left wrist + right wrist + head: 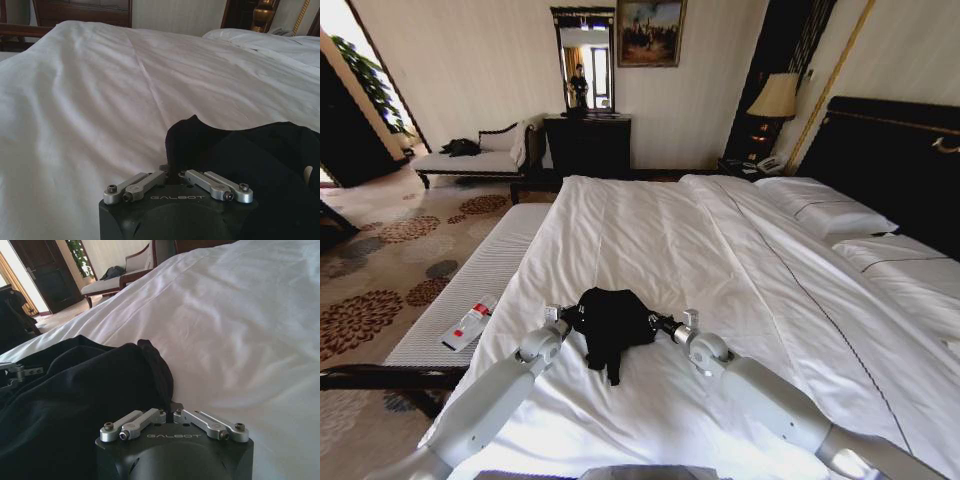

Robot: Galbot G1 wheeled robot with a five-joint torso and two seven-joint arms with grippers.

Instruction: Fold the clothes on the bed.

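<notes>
Both grippers are pinching a black garment [613, 325] between them, the left gripper [570, 322] clamping its left edge and the right gripper [658, 323] its right edge, holding it bunched just above the bed [650, 240] near the foot.

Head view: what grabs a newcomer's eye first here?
The crumpled black garment on the white duvet of the large dark-framed bed, near its foot. The left gripper and right gripper pinch it shut from either side. A small white-and-red object lies on the light bench beside the bed.
</notes>
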